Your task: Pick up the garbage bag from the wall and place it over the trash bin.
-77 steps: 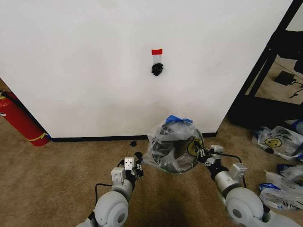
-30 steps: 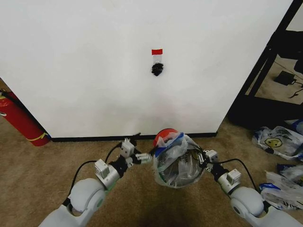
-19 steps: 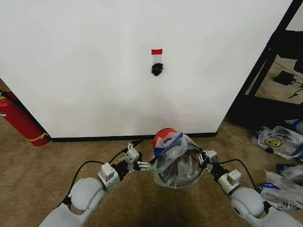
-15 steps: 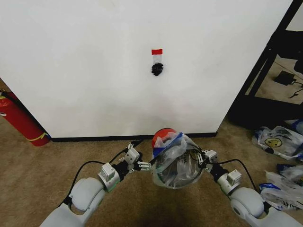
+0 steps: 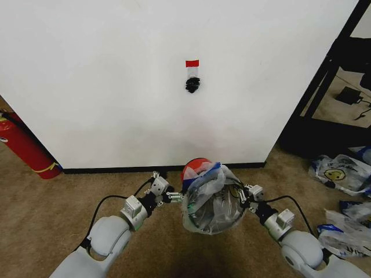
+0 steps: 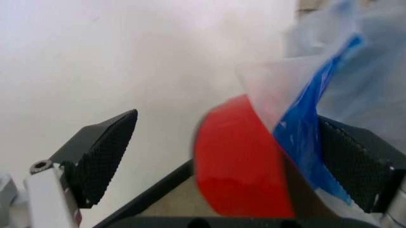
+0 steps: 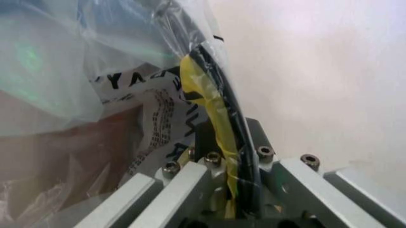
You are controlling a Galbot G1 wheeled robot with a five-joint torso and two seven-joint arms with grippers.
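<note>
Since half a second ago the small round trash bin with a red body and black mesh top (image 5: 197,174) has tipped a little further toward the robot's left, and the left gripper's fingertips still sit right at the bin's left rim. The thin translucent white plastic garbage bag with blue and yellow print (image 5: 215,191) has shifted left with it.

In the left wrist view the gripper's (image 6: 228,156) two black ribbed pads (image 6: 104,154) stand wide apart, with the red bin wall (image 6: 238,175) and a blue-printed flap of the bag (image 6: 311,128) between them, not pinched.

The right gripper (image 5: 245,196) is at the bin's right side. In its wrist view the fingers (image 7: 209,137) are clamped on a bunched fold of the bag (image 7: 197,95) — yellow and black print is gathered tight between them.

The bag is draped over most of the bin's mouth, its film sagging into the opening; the red far-left edge of the bin is still bare. Bin and bag sit on the brown carpet (image 5: 58,208) just before the plain white wall with black baseboard (image 5: 104,87), below its black hook (image 5: 192,85) and red tape strip (image 5: 192,62).
</note>
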